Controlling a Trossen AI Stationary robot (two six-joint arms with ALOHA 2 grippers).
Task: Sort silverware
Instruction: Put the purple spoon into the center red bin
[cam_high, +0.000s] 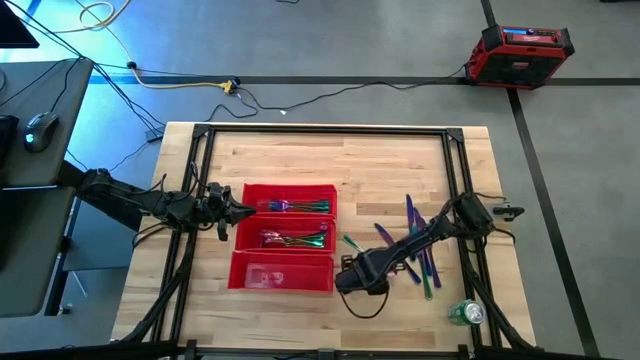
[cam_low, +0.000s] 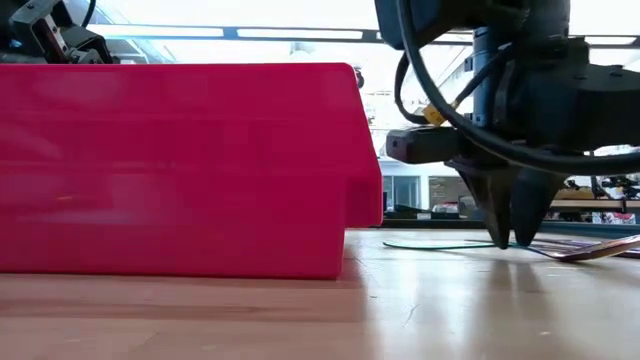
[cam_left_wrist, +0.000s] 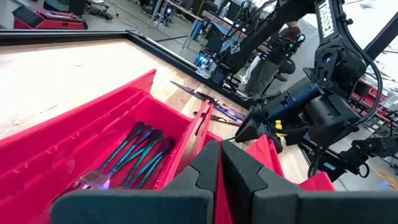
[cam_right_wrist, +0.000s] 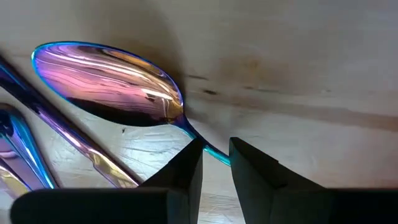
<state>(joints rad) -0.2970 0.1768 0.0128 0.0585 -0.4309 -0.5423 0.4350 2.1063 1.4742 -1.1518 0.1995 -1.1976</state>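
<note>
The red three-compartment tray (cam_high: 284, 240) stands left of the table's middle and fills the left of the low view (cam_low: 180, 170). Iridescent forks (cam_left_wrist: 140, 155) lie in its far compartment (cam_high: 300, 206), and more pieces lie in the middle one (cam_high: 295, 240). Loose silverware (cam_high: 420, 240) is piled on the table to the right. My right gripper (cam_right_wrist: 216, 163) is down at the table just right of the tray (cam_high: 355, 270), shut on a purple-gold spoon (cam_right_wrist: 106, 84). My left gripper (cam_left_wrist: 221, 165) hovers shut and empty by the tray's left edge (cam_high: 235, 210). My right gripper pinches the spoon's thin neck (cam_right_wrist: 208, 149) just behind the bowl, between its two fingers (cam_right_wrist: 186, 171). The fingers come from above, pointing down, and stand across the neck. Their tips reach the tabletop (cam_low: 510, 240). The spoon lies flat on the table, bowl up.
A green can (cam_high: 465, 312) stands near the table's near right corner. The black frame rails (cam_high: 200, 180) run along the table's left, far and right sides. Bare wood lies along the far side and in front of the tray. A red case (cam_high: 525, 52) sits on the floor.
</note>
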